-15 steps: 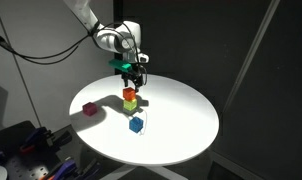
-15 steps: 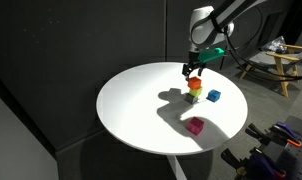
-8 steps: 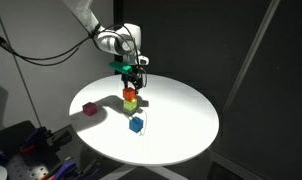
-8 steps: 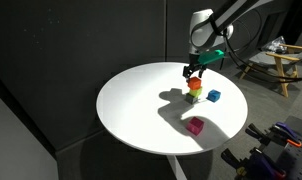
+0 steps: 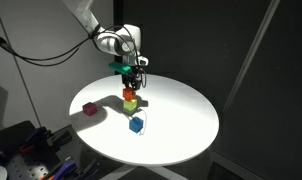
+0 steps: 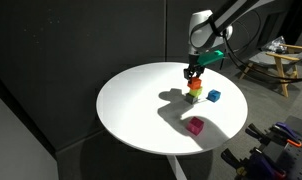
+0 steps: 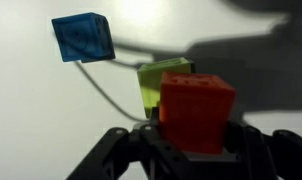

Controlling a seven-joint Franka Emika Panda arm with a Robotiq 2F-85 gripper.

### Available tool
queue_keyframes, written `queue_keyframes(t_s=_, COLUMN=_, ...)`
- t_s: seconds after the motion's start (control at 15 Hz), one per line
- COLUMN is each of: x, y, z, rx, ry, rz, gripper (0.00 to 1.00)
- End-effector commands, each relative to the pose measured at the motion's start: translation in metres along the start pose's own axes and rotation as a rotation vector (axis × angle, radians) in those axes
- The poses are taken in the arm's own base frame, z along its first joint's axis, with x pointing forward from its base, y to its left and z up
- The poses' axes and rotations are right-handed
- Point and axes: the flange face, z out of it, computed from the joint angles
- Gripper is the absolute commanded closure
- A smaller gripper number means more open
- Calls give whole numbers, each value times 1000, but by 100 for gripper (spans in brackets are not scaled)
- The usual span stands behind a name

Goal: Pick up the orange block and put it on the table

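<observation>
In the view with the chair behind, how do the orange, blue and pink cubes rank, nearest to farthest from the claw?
1. Orange block, right at the gripper, atop the yellow-green cube.
2. Blue cube, just beside the stack.
3. Pink cube, out towards the camera.

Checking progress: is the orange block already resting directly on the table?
No, in an exterior view the orange block sits on top of the yellow-green cube, not on the table.
</observation>
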Motion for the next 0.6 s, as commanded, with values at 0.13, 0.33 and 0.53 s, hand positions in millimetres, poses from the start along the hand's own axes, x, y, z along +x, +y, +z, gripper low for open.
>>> queue_keyframes(t_s=0.13, x=1, y=-5, z=-26, rx=-9, ry=21, rz=-11, gripper=70)
queue_keyframes(t_s=0.33, x=-1, y=-9, z=-44, rx=-9, ry=38, rz=-21, gripper=70)
queue_keyframes(t_s=0.53, x=-3, y=-21, z=-61, rx=-7, ry=56, rz=-81, gripper=70)
